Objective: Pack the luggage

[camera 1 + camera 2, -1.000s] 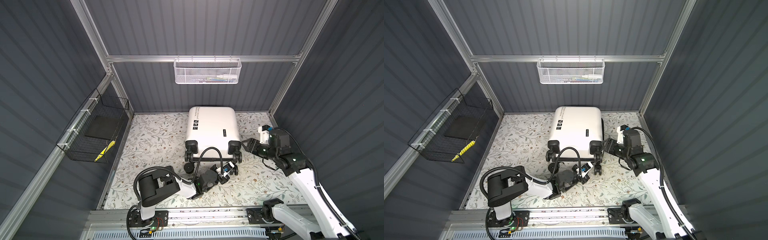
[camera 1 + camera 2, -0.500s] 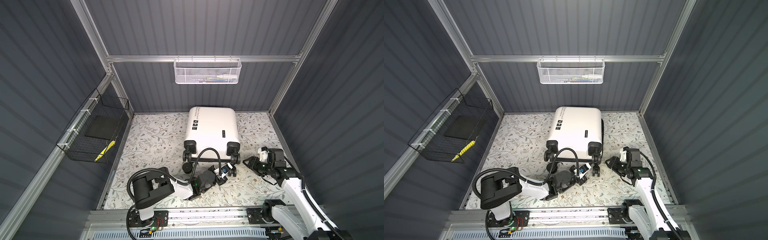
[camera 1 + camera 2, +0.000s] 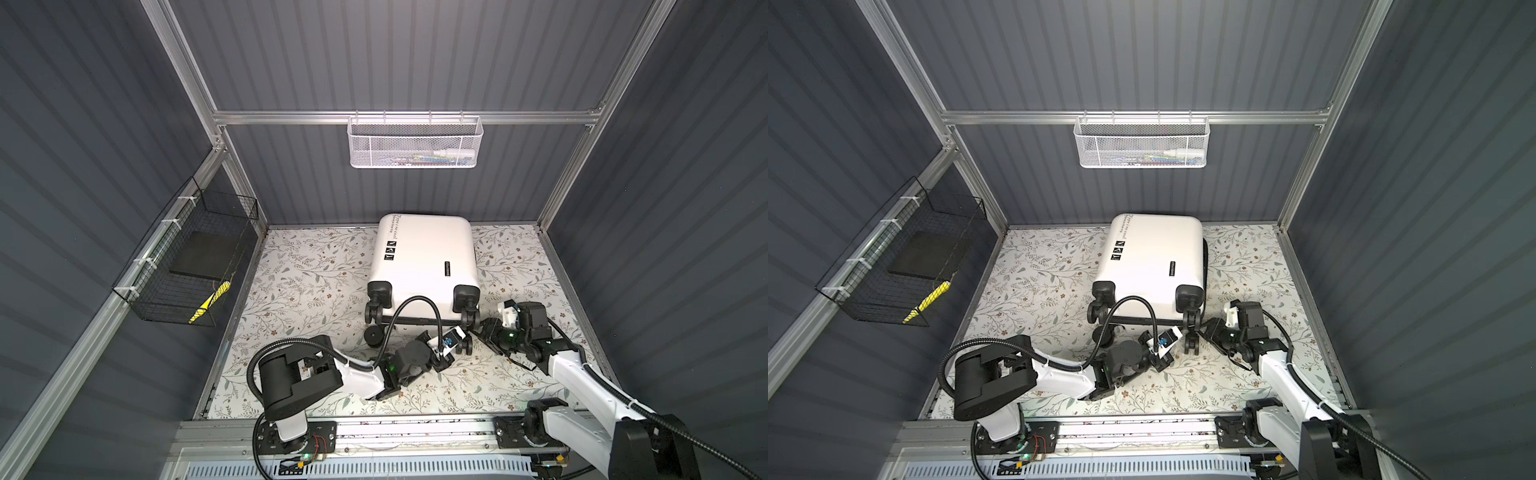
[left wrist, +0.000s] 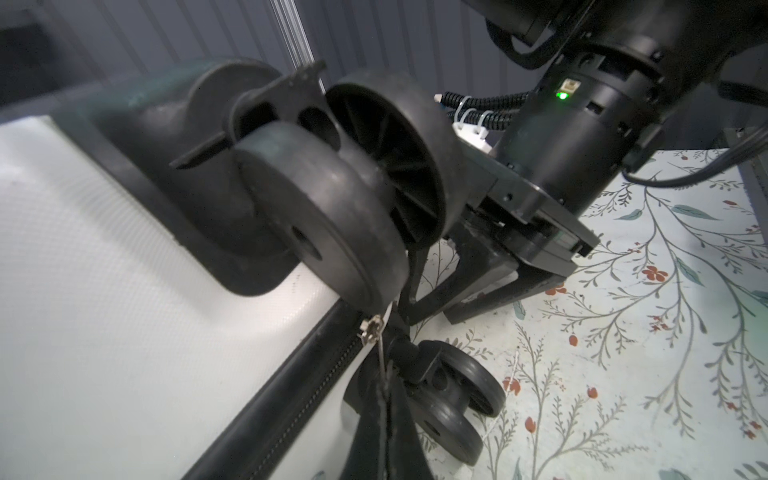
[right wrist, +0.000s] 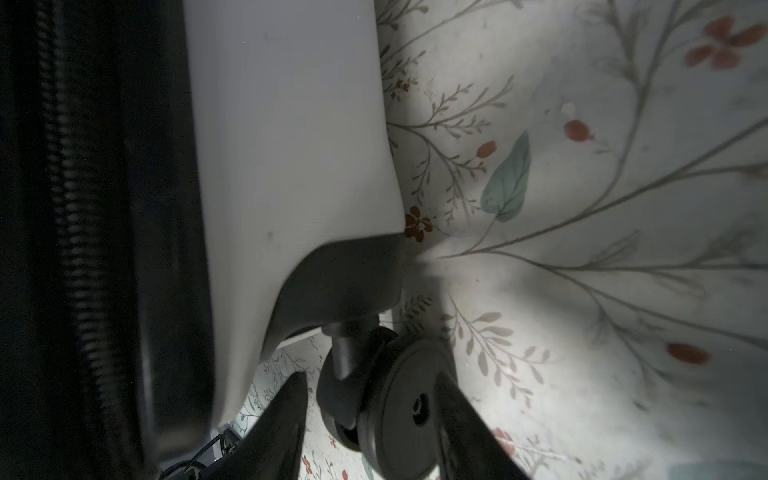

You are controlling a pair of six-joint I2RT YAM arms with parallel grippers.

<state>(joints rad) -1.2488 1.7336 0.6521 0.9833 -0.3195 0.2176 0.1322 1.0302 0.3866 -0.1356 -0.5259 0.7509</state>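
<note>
At the back of the desk, the white suitcase lies flat and shut. The left pincer is closed tight on the zip pull. The right pincer is half open around a wheel, not gripping yet. It should hold that wheel still so the zip slides easily.

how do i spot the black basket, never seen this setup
Find the grey slatted wall on the left in both top views and the aluminium rail along it. The black wire basket hangs from that rail by white ties. Unlike the white mesh basket on the back wall, it is dark, coarse-gridded and holds a flat black pad.
</note>
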